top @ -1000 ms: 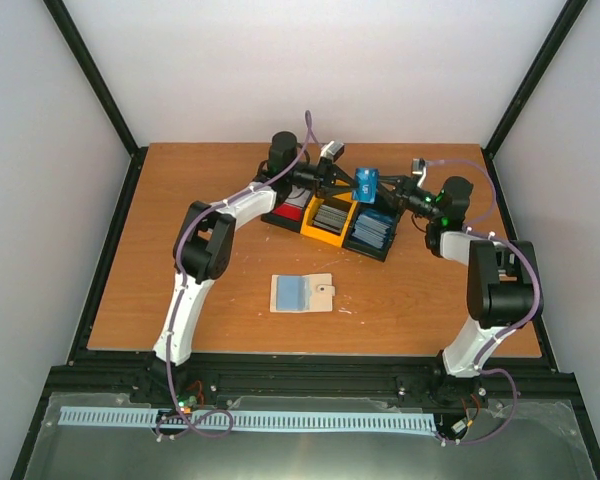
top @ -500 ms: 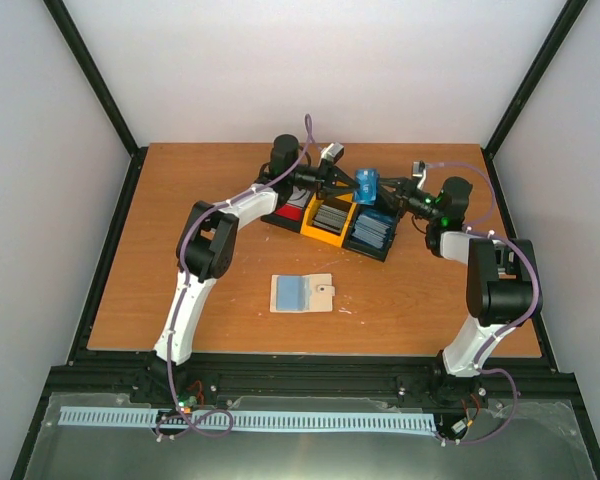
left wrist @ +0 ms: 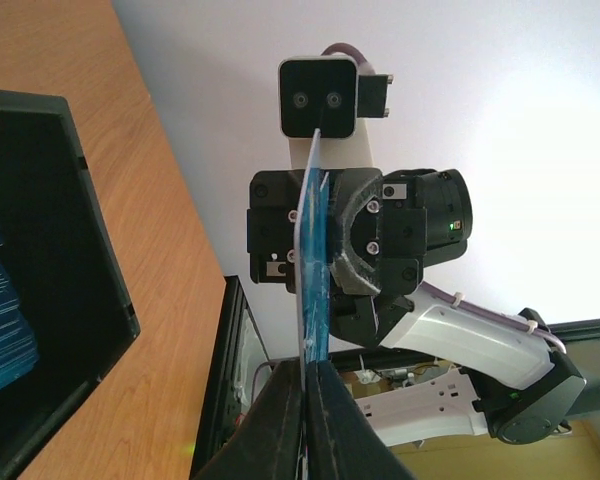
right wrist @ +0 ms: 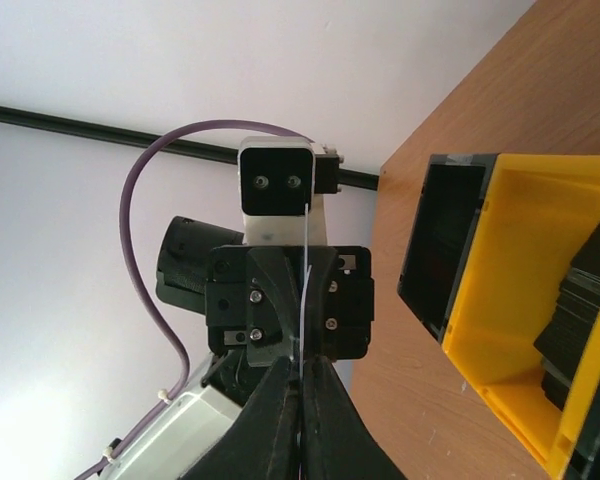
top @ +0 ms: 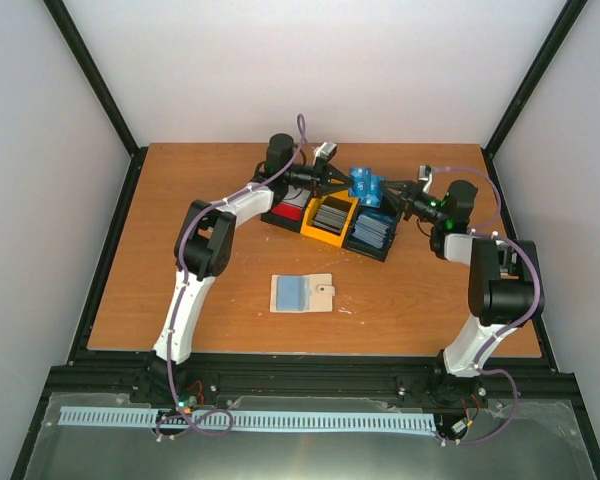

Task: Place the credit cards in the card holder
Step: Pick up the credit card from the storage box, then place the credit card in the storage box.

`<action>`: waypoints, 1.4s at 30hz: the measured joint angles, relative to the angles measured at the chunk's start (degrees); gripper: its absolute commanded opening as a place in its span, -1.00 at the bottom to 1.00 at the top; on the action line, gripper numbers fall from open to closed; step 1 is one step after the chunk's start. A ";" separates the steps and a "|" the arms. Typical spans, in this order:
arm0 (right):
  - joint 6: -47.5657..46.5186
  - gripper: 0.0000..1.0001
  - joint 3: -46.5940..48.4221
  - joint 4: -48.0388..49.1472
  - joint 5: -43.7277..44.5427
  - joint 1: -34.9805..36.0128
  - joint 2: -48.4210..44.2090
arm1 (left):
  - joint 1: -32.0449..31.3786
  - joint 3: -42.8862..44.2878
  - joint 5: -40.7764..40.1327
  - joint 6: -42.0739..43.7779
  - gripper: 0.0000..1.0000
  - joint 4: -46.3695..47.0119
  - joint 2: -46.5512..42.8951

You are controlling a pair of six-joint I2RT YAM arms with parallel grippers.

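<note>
Jaws of the left gripper (top: 338, 180) are closed on the left end of a blue card (top: 364, 186), and those of the right gripper (top: 392, 190) on the right end of another, so the two cards overlap between them above the bin tray (top: 318, 237) near the table's (top: 180, 250) far edge. The card holder (top: 302, 293) lies open and flat well apart, toward the near edge, about midway between both arms. Probably the cards must come apart before either gripper carries its card there.

No readable text; credit card (top: 364, 186) face too small.
</note>
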 measured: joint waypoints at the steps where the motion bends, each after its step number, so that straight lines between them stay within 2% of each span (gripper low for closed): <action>1: -0.07 -0.94 -0.22 -0.07 0.00 -0.15 0.00 | 0.11 0.00 -0.17 0.48 -0.99 -0.46 0.00; 6: -3.39 -0.94 -1.22 -4.17 0.11 -1.95 -0.37 | 0.39 0.02 -1.38 5.09 -0.99 -5.25 0.00; 9: -12.35 -0.94 0.48 -17.64 1.60 -2.67 -2.21 | 0.76 0.02 -3.30 11.15 -0.99 -12.11 -0.13; 12: -25.99 -0.94 7.78 -36.98 6.69 -2.19 -3.32 | 1.20 0.02 -5.84 18.64 -0.99 -20.65 -0.90; 14: -33.31 -0.94 12.52 -46.42 10.84 -1.33 -3.45 | 1.44 0.02 -8.17 24.28 -0.99 -27.15 -2.10; 22: -51.45 -0.94 22.99 -72.26 29.77 6.47 -3.50 | 1.70 0.02 -18.10 41.70 -0.99 -45.86 -9.51; 31: -68.54 -0.94 37.35 -87.32 53.02 16.90 3.15 | 1.70 -5.38 -32.28 52.63 -0.99 -54.38 -21.14; 37: -76.85 -0.94 39.80 -92.63 64.89 21.99 7.82 | 1.81 -11.74 -44.94 54.03 -0.99 -55.80 -27.98; 42: -80.98 -0.94 41.31 -94.95 73.61 23.87 11.15 | 3.08 -17.31 -51.78 53.11 -0.99 -55.36 -33.68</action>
